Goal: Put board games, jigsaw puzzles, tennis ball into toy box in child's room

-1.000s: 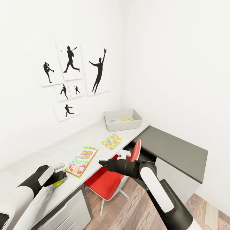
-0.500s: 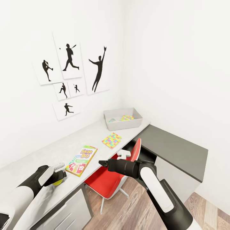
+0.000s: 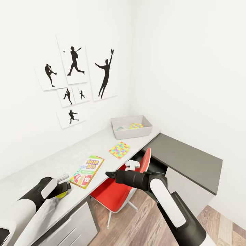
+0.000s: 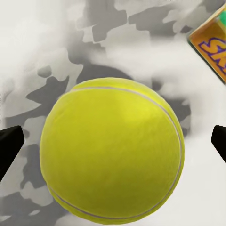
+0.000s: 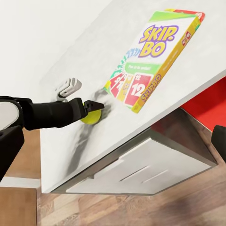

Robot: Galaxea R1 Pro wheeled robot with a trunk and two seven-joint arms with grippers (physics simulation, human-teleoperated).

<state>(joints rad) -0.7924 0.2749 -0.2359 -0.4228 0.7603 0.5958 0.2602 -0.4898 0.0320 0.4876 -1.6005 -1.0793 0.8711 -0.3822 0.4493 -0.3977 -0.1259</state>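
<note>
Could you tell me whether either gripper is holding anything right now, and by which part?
Nothing is held. The left gripper is open astride the tennis ball on the table, fingers clear of its sides. The right gripper hangs empty.

The tennis ball (image 4: 112, 149) sits on the tabletop (image 4: 56, 42) between 2 spread fingertips (image 4: 9, 146); a Skip-Bo box (image 4: 212, 47) lies nearby.

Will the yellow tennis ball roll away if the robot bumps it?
Probably yes: the tennis ball is round and sits on a flat table, with nothing beside it to stop it. Its fuzzy-looking skin should help the open left gripper, fingers either side, hold it. It looks light.
</note>
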